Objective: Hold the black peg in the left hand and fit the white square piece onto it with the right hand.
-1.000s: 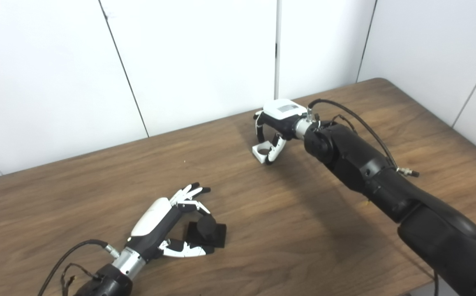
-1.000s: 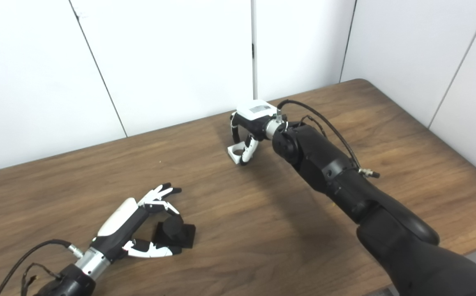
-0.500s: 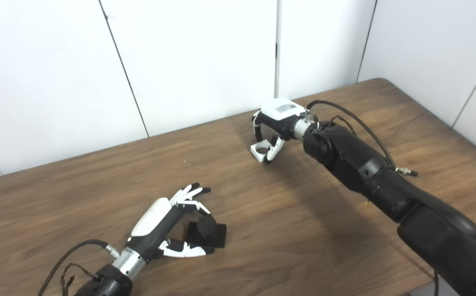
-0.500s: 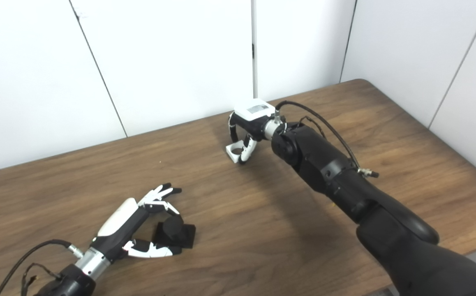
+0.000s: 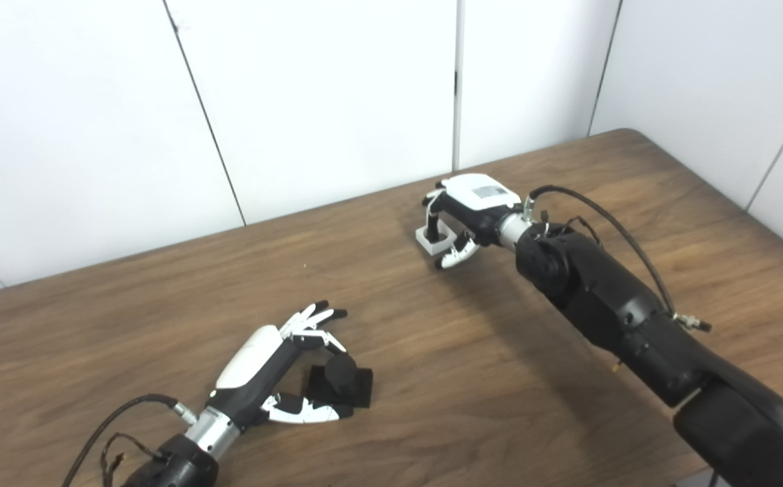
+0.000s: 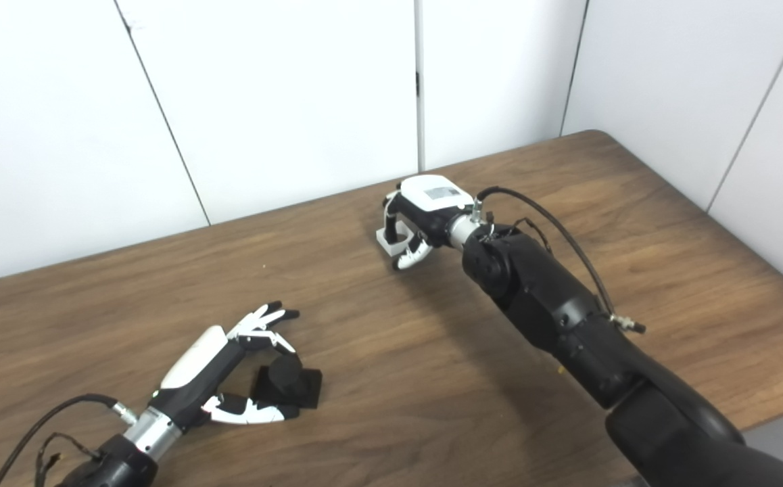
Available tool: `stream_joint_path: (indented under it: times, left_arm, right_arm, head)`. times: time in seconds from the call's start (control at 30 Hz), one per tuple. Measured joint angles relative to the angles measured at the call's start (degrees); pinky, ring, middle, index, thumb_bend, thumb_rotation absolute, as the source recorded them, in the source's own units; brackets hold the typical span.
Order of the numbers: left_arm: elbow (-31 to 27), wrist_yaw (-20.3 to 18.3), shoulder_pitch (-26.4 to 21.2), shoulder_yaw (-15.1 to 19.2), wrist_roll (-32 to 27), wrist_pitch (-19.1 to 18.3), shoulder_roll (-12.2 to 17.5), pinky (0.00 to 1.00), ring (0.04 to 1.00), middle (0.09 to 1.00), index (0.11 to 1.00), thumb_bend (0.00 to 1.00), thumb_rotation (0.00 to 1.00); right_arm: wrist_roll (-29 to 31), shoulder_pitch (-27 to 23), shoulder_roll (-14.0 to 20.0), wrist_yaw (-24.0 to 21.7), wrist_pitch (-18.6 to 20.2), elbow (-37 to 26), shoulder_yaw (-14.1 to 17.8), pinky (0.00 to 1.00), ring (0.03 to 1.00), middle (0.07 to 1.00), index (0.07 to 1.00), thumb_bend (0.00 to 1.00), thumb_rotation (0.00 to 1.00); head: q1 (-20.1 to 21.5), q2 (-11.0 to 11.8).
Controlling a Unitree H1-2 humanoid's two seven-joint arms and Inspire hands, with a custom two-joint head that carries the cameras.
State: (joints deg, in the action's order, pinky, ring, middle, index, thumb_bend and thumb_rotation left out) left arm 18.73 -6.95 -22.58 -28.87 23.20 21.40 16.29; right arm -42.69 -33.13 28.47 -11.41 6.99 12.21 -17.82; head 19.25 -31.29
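The black peg (image 5: pixel 341 381), a short cylinder on a square black base, stands on the table near the front left. My left hand (image 5: pixel 271 362) lies beside it, open, with fingers arched over the peg and the thumb along the base's near edge. Far across the table my right hand (image 5: pixel 466 215) is part open over the white square piece (image 5: pixel 430 239), a small block with a round hole. A fingertip is over the hole and the thumb is clear of its near side. The piece rests on the wood.
The brown wooden table (image 5: pixel 500 352) ends at a white panelled wall (image 5: pixel 330 101) right behind the right hand. Its right corner and edge run past (image 5: pixel 736 203). A cable (image 5: pixel 114 419) loops from the left wrist near the front edge.
My right hand has turned at the wrist and drawn back to the right, and the white piece below its fingers has tilted and shifted slightly. The left hand and peg have stayed still.
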Motion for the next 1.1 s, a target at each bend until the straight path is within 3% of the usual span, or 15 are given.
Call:
stream_joint_path:
  times: [0.27,0.73,0.9,0.97,1.1]
  left_arm:
    - [-0.7,0.1,0.4,0.3,0.7,-0.9,-0.1,1.0,1.0,0.926,0.492,0.52,0.08]
    - [-0.7,0.1,0.2,0.3,1.5,-0.9,-0.2,0.99,1.0,0.927,0.492,0.52,0.08]
    - [-0.7,0.1,0.2,0.3,1.5,-1.0,-0.2,1.0,1.0,0.93,0.493,0.52,0.08]
    - [-0.7,0.1,0.2,0.3,1.5,-1.0,-0.2,1.0,1.0,0.93,0.493,0.52,0.08]
    - [-0.7,0.1,0.2,0.4,1.5,-1.0,-0.3,1.0,1.0,0.928,0.492,0.52,0.08]
  right_arm:
    - [-0.2,2.5,0.0,-0.1,-0.1,-5.7,0.8,0.95,0.95,0.854,0.483,0.52,0.14]
    - [-0.5,2.3,-0.2,-0.7,-0.2,-5.7,0.7,0.95,0.939,0.849,0.485,0.52,0.14]
    - [-0.7,0.7,-0.2,-3.3,-0.1,-4.4,0.4,0.95,0.956,0.892,0.497,0.52,0.15]
    - [-1.3,-0.1,0.0,-5.2,0.6,-3.6,-0.1,0.96,0.971,0.92,0.691,0.72,0.26]
    - [-2.3,-1.0,0.3,-8.4,1.8,-2.5,-1.1,0.97,0.995,0.964,0.811,0.8,0.31]
  head:
    - [0.1,-0.2]
    - [-0.4,0.0]
    - [-0.8,0.1]
    - [-0.9,0.1]
    - [-0.8,0.0]
